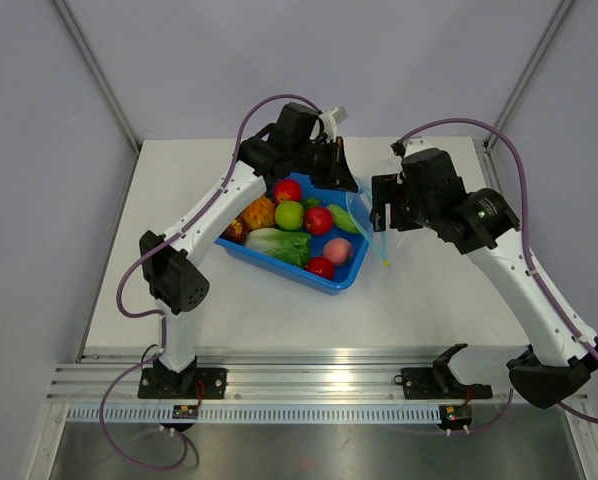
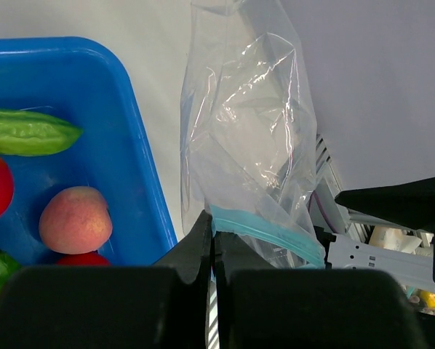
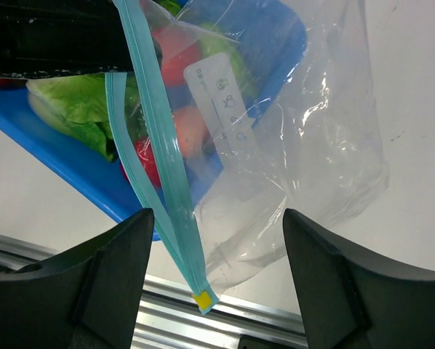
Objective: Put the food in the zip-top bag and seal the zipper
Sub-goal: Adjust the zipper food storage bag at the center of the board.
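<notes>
Clear plastic zip-top bag [image 3: 305,145] dangles, its teal zipper [image 3: 163,182] pinched by the left gripper [image 2: 212,227], that arm stretched over the blue tray [image 1: 279,265]. The right gripper [image 3: 217,222], elbow bent inward, gapes wide alongside.

White arms [image 1: 211,212], black joints [image 1: 179,282], purple cables [image 1: 522,195]

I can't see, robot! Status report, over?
Left gripper shut on teal zipper strip of clear plastic bag. Right gripper open nearby. Toy food in blue plastic tray.
</notes>
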`<state>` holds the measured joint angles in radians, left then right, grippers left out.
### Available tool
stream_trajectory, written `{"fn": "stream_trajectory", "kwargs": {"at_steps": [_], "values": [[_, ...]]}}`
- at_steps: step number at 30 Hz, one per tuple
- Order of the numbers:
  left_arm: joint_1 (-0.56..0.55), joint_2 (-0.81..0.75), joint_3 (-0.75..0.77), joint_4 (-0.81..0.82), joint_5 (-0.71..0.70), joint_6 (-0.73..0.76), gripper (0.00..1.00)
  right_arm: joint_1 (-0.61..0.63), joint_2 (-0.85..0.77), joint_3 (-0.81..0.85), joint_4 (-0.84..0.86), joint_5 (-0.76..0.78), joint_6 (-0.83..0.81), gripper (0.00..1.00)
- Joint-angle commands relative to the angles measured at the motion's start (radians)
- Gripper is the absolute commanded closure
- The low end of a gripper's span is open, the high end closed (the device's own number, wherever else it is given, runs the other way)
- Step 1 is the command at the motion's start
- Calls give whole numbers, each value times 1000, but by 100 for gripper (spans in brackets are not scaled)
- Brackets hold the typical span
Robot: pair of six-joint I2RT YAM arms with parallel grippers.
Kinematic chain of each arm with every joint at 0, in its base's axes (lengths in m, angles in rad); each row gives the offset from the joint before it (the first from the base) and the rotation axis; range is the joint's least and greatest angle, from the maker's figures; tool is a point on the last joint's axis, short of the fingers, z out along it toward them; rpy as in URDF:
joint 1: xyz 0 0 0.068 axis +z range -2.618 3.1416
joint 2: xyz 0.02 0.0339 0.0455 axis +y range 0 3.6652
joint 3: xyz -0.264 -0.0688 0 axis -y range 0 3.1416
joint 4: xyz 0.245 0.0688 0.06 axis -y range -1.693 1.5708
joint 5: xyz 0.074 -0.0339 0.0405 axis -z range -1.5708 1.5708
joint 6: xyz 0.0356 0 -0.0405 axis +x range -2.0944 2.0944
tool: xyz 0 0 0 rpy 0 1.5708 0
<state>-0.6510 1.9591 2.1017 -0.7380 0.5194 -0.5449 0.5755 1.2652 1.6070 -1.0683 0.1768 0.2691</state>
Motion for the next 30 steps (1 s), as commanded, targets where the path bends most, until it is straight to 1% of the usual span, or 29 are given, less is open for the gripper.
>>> {"fn": "stream_trajectory", "kwargs": {"at_steps": [1, 2, 3, 8, 10, 14, 15, 17, 18, 19, 20, 22, 23, 25, 28, 30], "values": [[1, 14, 46, -6, 51, 22, 100, 32, -9, 16, -4, 125, -56, 22], [1, 15, 47, -6, 56, 22, 100, 43, -6, 13, 1, 147, -54, 24], [1, 14, 47, -4, 62, 22, 100, 46, -4, 5, 17, 145, -53, 25], [1, 4, 38, -9, 74, 25, 100, 47, 14, -16, 62, 124, -61, 38], [1, -2, 24, -1, 88, 28, 100, 49, 11, -38, 83, 118, -61, 41], [1, 3, 29, -15, 94, 43, 100, 49, -38, -134, 175, 136, -41, 62], [1, 10, 29, -21, 97, 52, 100, 49, -49, -145, 186, 142, -36, 73], [-1, 12, 26, -20, 91, 54, 100, 49, -72, -168, 212, 164, -18, 87], [1, 12, 21, -9, 93, 56, 100, 49, -78, -173, 218, 168, -7, 100], [-1, 14, 17, -3, 114, 57, 98, 49, -82, -177, 220, 174, 1, 100], [-1, 15, 17, 2, 120, 63, 78, 49, -82, -185, 220, 185, 24, 100], [-6, 14, 20, -11, 120, 74, 53, 47, -76, -193, 211, 213, 50, 100], [-6, 8, 20, -24, 116, 85, 36, 47, -72, -197, 197, 230, 76, 100], [-7, -15, 12, -41, 87, 98, 27, 49, -67, -205, 188, 269, 102, 100], [-7, -81, -61, -34, 39, 115, 26, 35, -72, -216, 173, 276, 140, 100], [-7, -120, -147, 3, 27, 109, 27, 14, -73, -219, 162, 273, 169, 100]]}}
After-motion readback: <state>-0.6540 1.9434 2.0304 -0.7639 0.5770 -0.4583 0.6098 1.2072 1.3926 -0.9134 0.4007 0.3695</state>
